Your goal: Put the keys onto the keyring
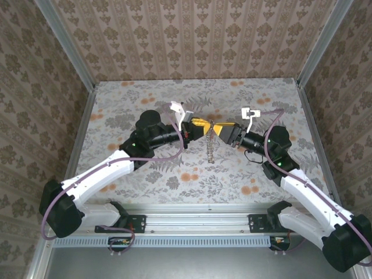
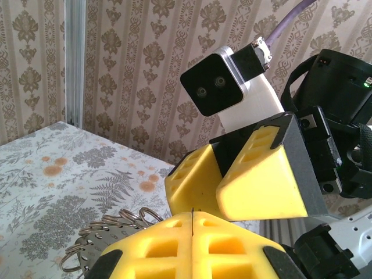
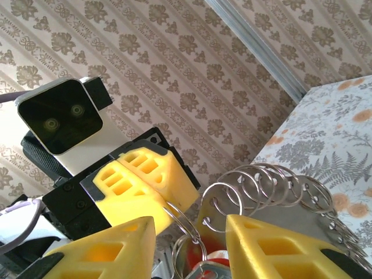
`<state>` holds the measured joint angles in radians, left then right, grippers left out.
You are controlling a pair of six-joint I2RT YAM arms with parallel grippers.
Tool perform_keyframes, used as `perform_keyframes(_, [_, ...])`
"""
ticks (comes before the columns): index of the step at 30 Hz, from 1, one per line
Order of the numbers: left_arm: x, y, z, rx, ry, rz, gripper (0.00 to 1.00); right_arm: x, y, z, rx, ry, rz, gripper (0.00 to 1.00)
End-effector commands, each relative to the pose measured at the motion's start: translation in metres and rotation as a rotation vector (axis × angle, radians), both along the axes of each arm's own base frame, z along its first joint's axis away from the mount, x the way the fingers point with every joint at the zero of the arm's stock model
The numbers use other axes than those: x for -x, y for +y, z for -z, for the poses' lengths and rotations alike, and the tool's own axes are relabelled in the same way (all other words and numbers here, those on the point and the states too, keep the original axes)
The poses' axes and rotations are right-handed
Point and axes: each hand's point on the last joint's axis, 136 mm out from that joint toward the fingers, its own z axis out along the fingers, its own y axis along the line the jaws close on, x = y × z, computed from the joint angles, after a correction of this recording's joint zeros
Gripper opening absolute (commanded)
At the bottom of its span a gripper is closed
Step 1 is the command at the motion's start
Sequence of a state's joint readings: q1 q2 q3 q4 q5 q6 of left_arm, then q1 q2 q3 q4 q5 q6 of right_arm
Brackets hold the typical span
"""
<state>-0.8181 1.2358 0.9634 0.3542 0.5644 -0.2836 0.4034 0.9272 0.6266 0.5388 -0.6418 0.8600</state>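
Centrally in the top view, the keyring (image 1: pixel 210 148) hangs as a thin chain of silvery wire loops, above the flower-printed table (image 1: pixel 145 99). The left gripper (image 2: pixel 192 224) has blocky yellow fingers with square hollows; they are pressed tight, pinching the chain's top loop. The right gripper (image 3: pixel 190 232) stands partly apart. At the bottom centre of its wrist view, the blurred glossy red key (image 3: pixel 200 256) and one loop sit between its fingers; I cannot tell whether they touch.

no readable text, labels, brands, numbers or signs in view
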Motion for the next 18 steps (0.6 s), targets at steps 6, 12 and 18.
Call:
perform_keyframes(6, [0.0044,-0.0040,-0.0213,0.062,-0.041,0.025,0.00,0.0073,0.0053,-0.0223,-0.028,-0.067,-0.039,0.31])
perform_keyframes(12, [0.0040,-0.0051,-0.0211,0.060,-0.041,0.026,0.00,0.0065,0.0059,-0.0206,-0.025,-0.064,-0.040,0.19])
perform_keyframes(18, [0.0043,-0.0061,-0.0199,0.058,-0.037,0.030,0.00,0.0072,0.0061,-0.0198,-0.022,-0.064,-0.044,0.08])
